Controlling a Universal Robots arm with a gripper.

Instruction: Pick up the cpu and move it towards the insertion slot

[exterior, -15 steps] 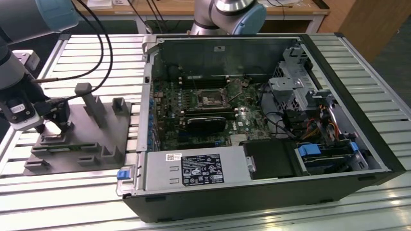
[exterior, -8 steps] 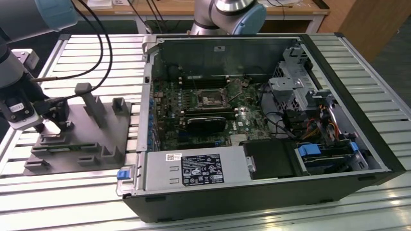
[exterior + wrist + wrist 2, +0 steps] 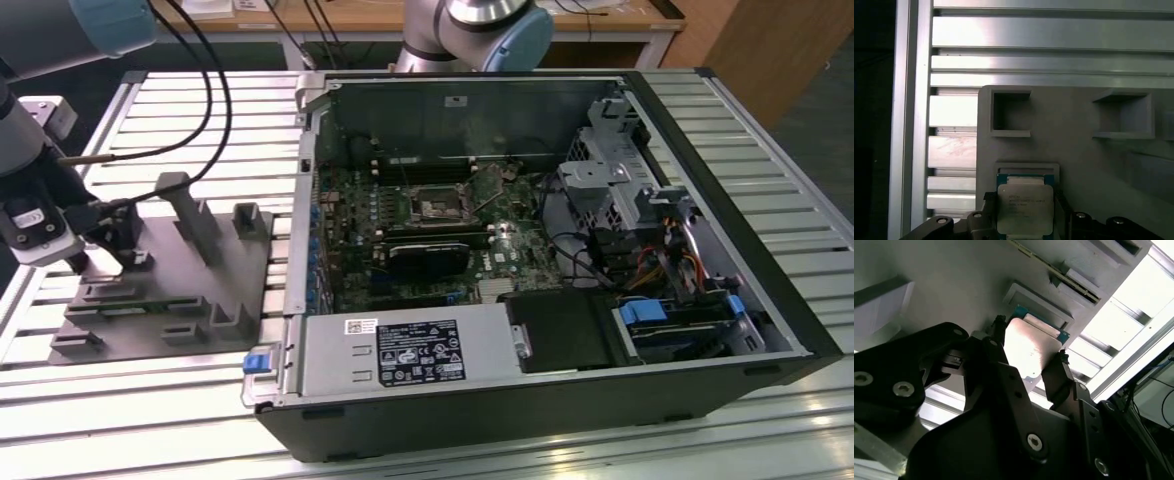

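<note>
The arm [image 3: 34, 150] comes in from the exterior view's left, its wrist bent down so the gripper [image 3: 107, 255] points at the near-left part of the grey fixture [image 3: 160, 300] on the slatted table [image 3: 200, 110], with black cables looping off the wrist. In the second wrist view the gripper [image 3: 1030, 347] has its two black fingers [image 3: 999, 347] pressed in against opposite edges of the cpu [image 3: 1031, 352], pinching it. The cpu [image 3: 1025, 210] sits at its shallow framed pocket in the fixture, and I cannot tell whether it has left the seat. The insertion slot [image 3: 438, 208] lies well apart, on the board inside the open computer case [image 3: 787, 330].
</note>
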